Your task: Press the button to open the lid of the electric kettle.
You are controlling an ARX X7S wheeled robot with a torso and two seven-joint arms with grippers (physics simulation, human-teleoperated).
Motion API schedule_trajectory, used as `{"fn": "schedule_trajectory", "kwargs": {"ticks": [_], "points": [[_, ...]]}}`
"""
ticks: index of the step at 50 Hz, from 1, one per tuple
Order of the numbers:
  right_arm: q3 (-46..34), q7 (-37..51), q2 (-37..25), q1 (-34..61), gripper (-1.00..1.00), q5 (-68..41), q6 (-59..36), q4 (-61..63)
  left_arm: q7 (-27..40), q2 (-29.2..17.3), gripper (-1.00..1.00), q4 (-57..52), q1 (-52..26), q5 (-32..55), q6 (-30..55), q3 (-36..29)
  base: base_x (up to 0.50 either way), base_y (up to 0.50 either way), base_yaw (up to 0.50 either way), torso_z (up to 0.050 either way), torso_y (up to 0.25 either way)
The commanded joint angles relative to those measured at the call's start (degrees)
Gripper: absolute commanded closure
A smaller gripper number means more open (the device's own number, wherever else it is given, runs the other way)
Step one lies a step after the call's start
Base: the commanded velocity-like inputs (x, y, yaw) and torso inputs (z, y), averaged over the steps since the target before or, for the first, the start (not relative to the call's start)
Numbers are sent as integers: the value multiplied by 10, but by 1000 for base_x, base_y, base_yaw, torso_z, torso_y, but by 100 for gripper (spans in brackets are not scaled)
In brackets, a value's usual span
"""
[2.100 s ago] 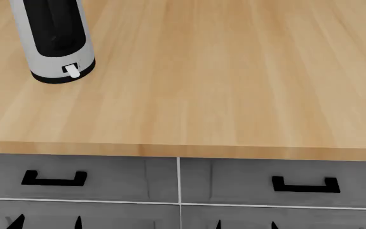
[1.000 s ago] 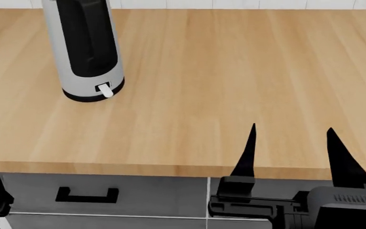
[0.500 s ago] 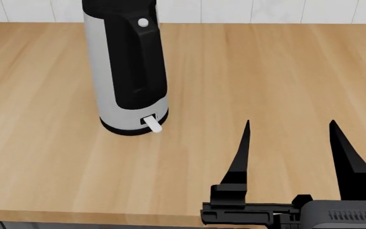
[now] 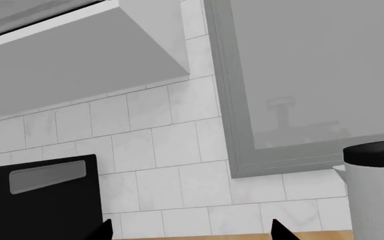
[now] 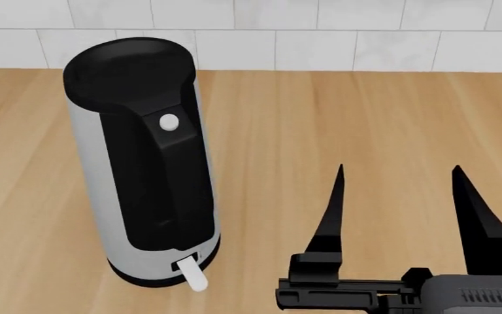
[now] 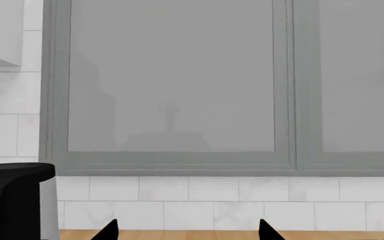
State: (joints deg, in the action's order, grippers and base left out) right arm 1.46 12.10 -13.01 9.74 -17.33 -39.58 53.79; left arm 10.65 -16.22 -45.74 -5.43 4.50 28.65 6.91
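The electric kettle [image 5: 151,196] stands upright on the wooden counter [image 5: 365,111], at the left in the head view. Its black lid [image 5: 129,65] lies flat and closed on top. The small round white button [image 5: 170,122] sits high on the black handle panel, and the white lever [image 5: 194,278] sticks out at the base. My right gripper [image 5: 397,169] is open and empty, to the right of the kettle and apart from it. My left gripper [image 4: 190,231] is open and empty. The kettle also shows in the left wrist view [image 4: 379,200] and the right wrist view [image 6: 8,205].
A white tiled wall [image 5: 321,33] runs behind the counter. Grey wall cabinets [image 6: 172,80] hang above it. A black appliance [image 4: 38,200] stands against the tiles in the left wrist view, under a grey hood [image 4: 78,65].
The head view has moved in and up. The drawers have left the view, and the kettle now shows whole with its lid and button. The right gripper keeps its place in the view.
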Motion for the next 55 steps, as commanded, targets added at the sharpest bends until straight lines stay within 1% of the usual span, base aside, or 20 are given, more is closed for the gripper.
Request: {"fn": "schedule_trajectory", "kwargs": {"ticks": [1,2,4,5,7,8,9,10,12,15,16,18,25,26,33,36,40,47,53,55], "points": [[14,13,3,9,-100,-30,-39,17,4,-9,-100,-2,2,-4,-2,3,500,0,0,0,15],[24,16,5,14,-100,-43,-55,20,4,-10,-100,-5,3,-3,0,5,0,0,0,0,0],[58,43,6,54,-100,-83,-152,40,4,-11,-100,-12,3,3,7,15,0,0,0,0,0],[99,88,-7,126,-100,-162,-238,61,5,-11,-100,-13,3,6,7,21,0,0,0,0,0],[111,244,-95,207,-100,-334,-302,62,5,-10,-100,-10,9,5,-3,23,0,0,0,0,0],[152,330,-100,280,-100,-419,-388,40,5,-10,-100,-8,12,6,-8,24,0,0,0,0,0],[156,416,-116,345,-100,-505,-429,-1,5,-10,-100,-9,14,5,-10,25,0,0,0,0,0],[138,502,-132,383,-100,-591,-433,-29,5,-11,-100,-10,16,6,-10,25,0,0,0,0,0],[63,622,-164,460,-100,-763,-413,-93,6,-12,-100,-12,15,9,-9,30,0,0,0,0,0],[-37,726,-203,560,-100,-964,-364,-147,6,-13,-100,-17,16,11,-7,35,0,0,0,0,0],[-49,733,-206,576,-100,-982,-355,-152,6,-13,-100,-17,16,13,-7,36,0,0,0,0,0],[-120,768,-221,654,-100,-1058,-321,-195,6,-14,-100,-21,16,16,-3,38,0,0,0,0,0],[-307,755,-213,843,-100,-1190,-323,-344,5,-16,-100,-25,17,22,-2,43,0,0,0,0,0],[-321,754,-213,862,100,-1194,-326,-363,6,-16,-100,-25,17,21,-2,43,0,0,0,0,0],[-475,732,-158,1036,100,-1279,-401,-521,8,-18,-100,-28,18,25,1,48,0,0,0,0,0],[-499,718,-136,1061,100,-1265,-432,-570,8,-17,-100,-28,20,26,-2,48,0,0,0,0,0],[-562,686,-101,1100,100,-1295,-481,-623,9,-19,-100,-27,20,24,-3,46,0,0,0,0,0],[-637,523,-69,1175,100,-1199,-501,-697,10,-20,-100,-23,21,26,-8,48,0,0,0,0,0],[-656,488,-40,1173,100,-1182,-493,-731,12,-20,-100,-26,22,26,-8,45,0,0,0,0,0],[-668,453,-27,1172,100,-1141,-501,-749,12,-21,-100,-28,23,25,-8,44,0,0,0,0,0]]}}
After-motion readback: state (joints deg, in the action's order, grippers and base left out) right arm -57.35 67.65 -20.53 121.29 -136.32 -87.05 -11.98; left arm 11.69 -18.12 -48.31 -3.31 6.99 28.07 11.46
